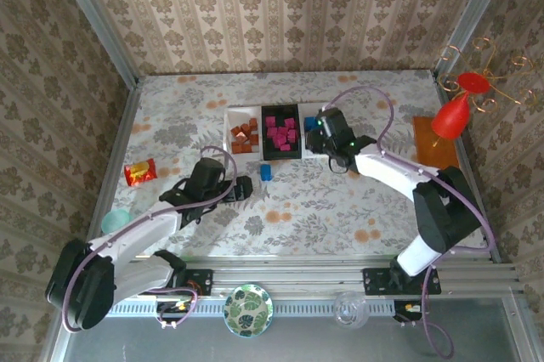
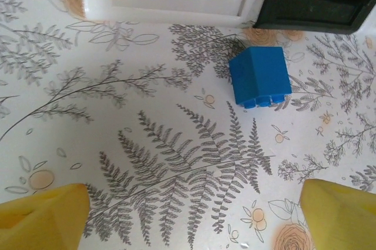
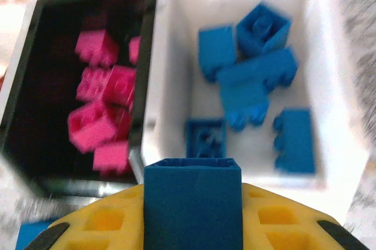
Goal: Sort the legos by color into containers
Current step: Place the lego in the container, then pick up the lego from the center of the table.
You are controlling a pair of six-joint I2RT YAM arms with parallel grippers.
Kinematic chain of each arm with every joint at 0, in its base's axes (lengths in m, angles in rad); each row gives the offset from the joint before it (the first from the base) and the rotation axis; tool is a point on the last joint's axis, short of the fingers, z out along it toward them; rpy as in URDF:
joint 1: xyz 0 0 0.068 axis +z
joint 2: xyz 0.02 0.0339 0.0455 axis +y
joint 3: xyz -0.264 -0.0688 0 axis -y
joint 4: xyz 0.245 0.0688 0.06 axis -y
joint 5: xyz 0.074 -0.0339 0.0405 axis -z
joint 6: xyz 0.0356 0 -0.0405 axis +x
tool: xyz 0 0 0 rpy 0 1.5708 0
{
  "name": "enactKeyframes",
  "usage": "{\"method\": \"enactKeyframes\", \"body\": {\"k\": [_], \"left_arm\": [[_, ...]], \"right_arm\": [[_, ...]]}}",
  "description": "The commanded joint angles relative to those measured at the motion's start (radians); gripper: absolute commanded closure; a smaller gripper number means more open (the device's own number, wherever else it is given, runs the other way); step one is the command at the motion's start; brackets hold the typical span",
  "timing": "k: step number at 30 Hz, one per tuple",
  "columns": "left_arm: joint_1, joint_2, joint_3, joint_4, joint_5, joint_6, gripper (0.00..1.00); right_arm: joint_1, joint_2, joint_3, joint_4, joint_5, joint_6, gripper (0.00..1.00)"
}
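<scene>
Floral table point(image 1: 340, 209), three trays point(image 1: 281, 159) (white, black, white), loose blue brick point(image 1: 266, 172), snack packet point(image 1: 140, 172), teal cup point(image 1: 115, 222)

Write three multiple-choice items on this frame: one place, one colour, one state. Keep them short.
1. The loose blue brick lies:
A) inside a tray
B) on the table, just short of the black tray
C) stacked on another brick

2. The bricks in the black tray are:
A) magenta-pink
B) blue
C) brown-orange

3. The left gripper is:
A) shut on a brick
B) shut, empty
C) open, empty

Key:
1 B: the left wrist view shows it on the patterned tabletop, outside the tray's wall.
2 A: the top view shows magenta bricks in the black tray.
3 C: its yellow fingers stand wide apart, with bare table between them.
</scene>
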Motion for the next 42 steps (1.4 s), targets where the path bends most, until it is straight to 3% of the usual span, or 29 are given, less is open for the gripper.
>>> {"method": "enactKeyframes", "body": {"k": [1, 4, 8, 11, 15, 20, 25, 32, 37, 42], "left_arm": [[-0.023, 0.053, 0.059, 0.039, -0.005, 0.014, 0.11], [-0.051, 0.132, 0.105, 0.053, -0.024, 0.027, 0.12], [-0.092, 0.259, 0.184, 0.072, -0.081, 0.065, 0.09], [-0.109, 0.351, 0.234, 0.096, -0.111, 0.084, 0.08], [-0.126, 0.462, 0.293, 0.125, -0.135, 0.104, 0.09], [-0.156, 0.610, 0.387, 0.117, -0.202, 0.128, 0.19], [-0.168, 0.704, 0.433, 0.126, -0.210, 0.126, 0.42], [-0.221, 0.652, 0.384, 0.120, -0.191, 0.095, 0.68], [-0.278, 0.604, 0.497, 0.095, -0.130, 0.099, 0.70], [-0.267, 0.769, 0.834, 0.026, -0.065, 0.147, 0.70]], "right_arm": [[-0.040, 0.106, 0.091, -0.074, 0.032, -0.029, 0.73], [-0.070, 0.189, 0.183, -0.092, 0.014, -0.034, 0.67], [-0.083, 0.243, 0.277, -0.121, -0.036, -0.047, 0.35], [-0.082, 0.178, 0.241, -0.099, -0.049, -0.046, 0.28], [-0.073, 0.022, 0.094, -0.040, -0.063, -0.032, 0.27], [-0.065, -0.188, -0.117, 0.019, -0.066, -0.004, 0.26], [-0.063, -0.370, -0.256, 0.017, -0.048, 0.011, 0.26], [-0.064, -0.520, -0.352, -0.020, -0.009, 0.029, 0.25], [-0.065, -0.623, -0.443, -0.023, 0.027, 0.057, 0.25], [-0.065, -0.667, -0.495, -0.053, 0.057, 0.068, 0.25]]}}
